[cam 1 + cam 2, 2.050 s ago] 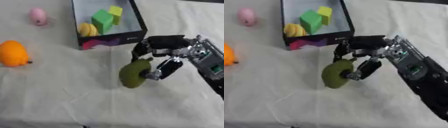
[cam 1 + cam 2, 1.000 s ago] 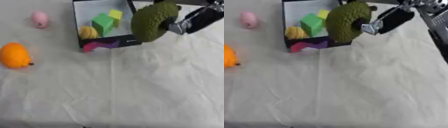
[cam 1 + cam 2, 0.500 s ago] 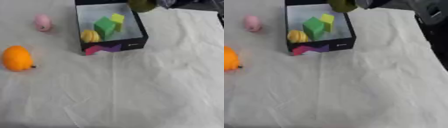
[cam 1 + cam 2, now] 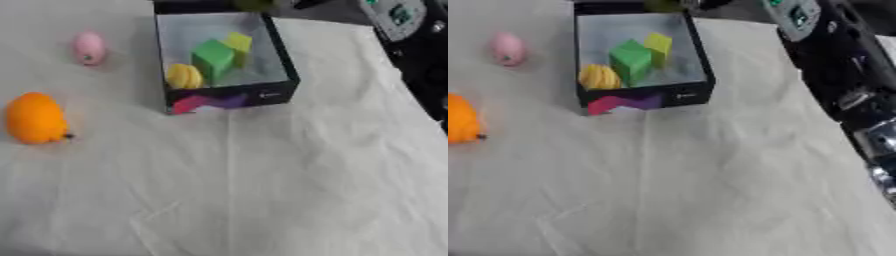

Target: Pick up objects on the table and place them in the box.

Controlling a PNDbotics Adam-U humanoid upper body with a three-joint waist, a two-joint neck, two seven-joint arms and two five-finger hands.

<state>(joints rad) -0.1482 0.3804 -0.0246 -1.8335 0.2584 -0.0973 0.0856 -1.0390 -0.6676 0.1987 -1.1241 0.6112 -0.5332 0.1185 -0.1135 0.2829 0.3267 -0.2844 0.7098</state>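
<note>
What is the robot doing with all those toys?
It is tidying toys off the table into a black box. Its right arm reaches over the far end of the box, where a bit of something olive green shows at the top edge. Inside lie a green block, a yellow block and a yellow ridged toy. An orange fruit and a pink toy wait on the cloth.

right arm (image 4: 833, 65): black casing | grey panel, green markings | silver joints lower down

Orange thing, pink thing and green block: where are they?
Orange thing (image 4: 35, 118), left eye view, its middle.
Pink thing (image 4: 88, 47), left eye view, its middle.
Green block (image 4: 212, 58), left eye view, its front face, inside the box.
</note>
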